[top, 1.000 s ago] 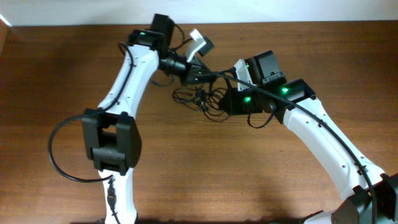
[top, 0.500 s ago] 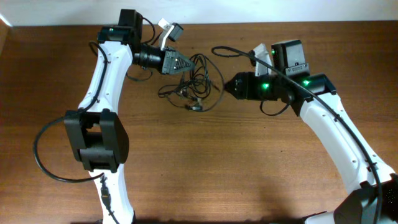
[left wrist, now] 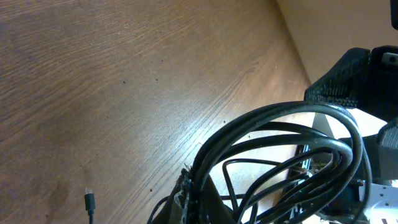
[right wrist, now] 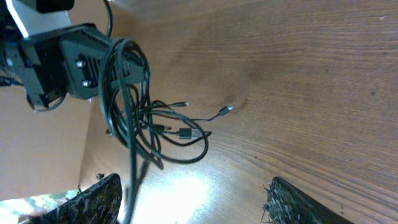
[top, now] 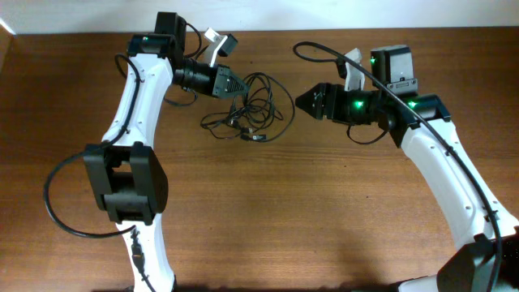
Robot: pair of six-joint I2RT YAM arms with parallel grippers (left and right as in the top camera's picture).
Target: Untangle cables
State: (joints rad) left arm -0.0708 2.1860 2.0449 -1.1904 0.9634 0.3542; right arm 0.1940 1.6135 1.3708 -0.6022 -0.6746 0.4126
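Observation:
The cables (top: 253, 107) are a loose bunch of thin black loops hanging from my left gripper (top: 240, 86) above the wooden table (top: 268, 219). In the left wrist view the cables (left wrist: 283, 124) wrap over my left gripper (left wrist: 198, 190), which is shut on them. My right gripper (top: 298, 100) is open, a short way right of the bunch and holding nothing. In the right wrist view the cables (right wrist: 146, 127) dangle ahead of my right gripper (right wrist: 193, 202), and one strand (right wrist: 130, 180) passes close by its left finger (right wrist: 99, 199). Small plug ends (right wrist: 227, 109) hang above the wood.
A loose plug end (left wrist: 90, 202) hangs in the air left of the bundle. The table's far edge (top: 324, 31) meets a pale wall just behind both grippers. My right arm's own thick cable (top: 324, 55) arcs above its wrist. The left arm's body (top: 130, 182) stands front left.
My right gripper has opened, let go of the cables and drawn back to the right. My left gripper has carried the bunch leftward, and the loops hang looser.

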